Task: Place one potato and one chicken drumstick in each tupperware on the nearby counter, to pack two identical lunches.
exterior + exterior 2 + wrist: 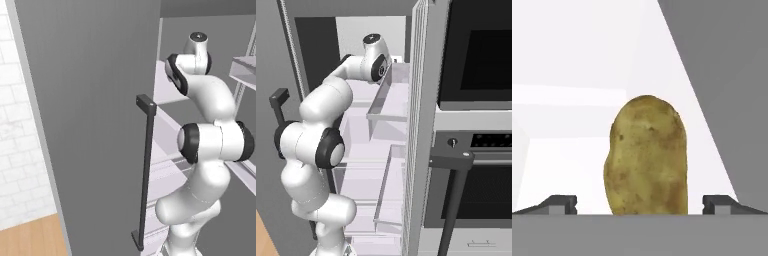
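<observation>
A yellowish-brown potato (646, 157) lies on its side on a white fridge shelf, close in front of the hand. My gripper (641, 204) is open, with one dark fingertip (562, 204) on each side of the potato and a clear gap to each. Neither fingertip touches it. In the left and right base views the white arm (316, 135) reaches up into the open fridge, and the hand is hidden behind the wrist (375, 55). The chicken drumstick, the tupperware and the counter are out of view.
The open grey fridge door (90, 125) with its dark bar handle (145, 170) stands left of the arm. Clear door bins and shelves (387, 107) lie around the wrist. A wall oven (476, 65) is on the right, behind the dark handle of the other open fridge door.
</observation>
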### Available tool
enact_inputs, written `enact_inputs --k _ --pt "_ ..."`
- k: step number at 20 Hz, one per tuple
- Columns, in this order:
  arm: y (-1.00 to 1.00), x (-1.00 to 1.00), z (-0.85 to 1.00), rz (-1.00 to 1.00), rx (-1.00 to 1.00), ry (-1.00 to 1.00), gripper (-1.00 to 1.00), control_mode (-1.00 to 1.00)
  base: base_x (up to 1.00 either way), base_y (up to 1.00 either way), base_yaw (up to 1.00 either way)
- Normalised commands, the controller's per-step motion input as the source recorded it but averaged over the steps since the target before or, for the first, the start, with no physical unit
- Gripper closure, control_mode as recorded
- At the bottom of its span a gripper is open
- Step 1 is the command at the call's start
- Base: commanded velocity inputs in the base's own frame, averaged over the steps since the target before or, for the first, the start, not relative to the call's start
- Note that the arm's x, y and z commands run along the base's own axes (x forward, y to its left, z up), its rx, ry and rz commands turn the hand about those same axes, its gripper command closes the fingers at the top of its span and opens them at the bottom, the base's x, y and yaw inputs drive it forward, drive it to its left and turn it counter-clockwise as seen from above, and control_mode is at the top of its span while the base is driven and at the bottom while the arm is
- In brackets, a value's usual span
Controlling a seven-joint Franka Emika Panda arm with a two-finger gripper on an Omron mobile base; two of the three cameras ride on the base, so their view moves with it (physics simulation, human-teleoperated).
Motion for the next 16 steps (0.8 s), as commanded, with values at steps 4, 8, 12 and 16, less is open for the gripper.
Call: enact_inputs --k 4,8,12,16 --pt "-0.02 0.56 -0.09 0.00 0.09 0.00 -1.00 -1.00 0.00 0.00 0.00" --pt "0.00 0.39 -0.38 0.00 0.08 0.03 1.00 -1.00 0.00 0.00 0.00" --pt "0.03 0.10 -0.68 0.00 0.06 0.13 1.00 -1.00 0.00 0.00 0.00" --pt "0.26 -0.08 -0.66 0.00 0.01 0.10 1.00 -1.00 0.00 0.00 0.00"
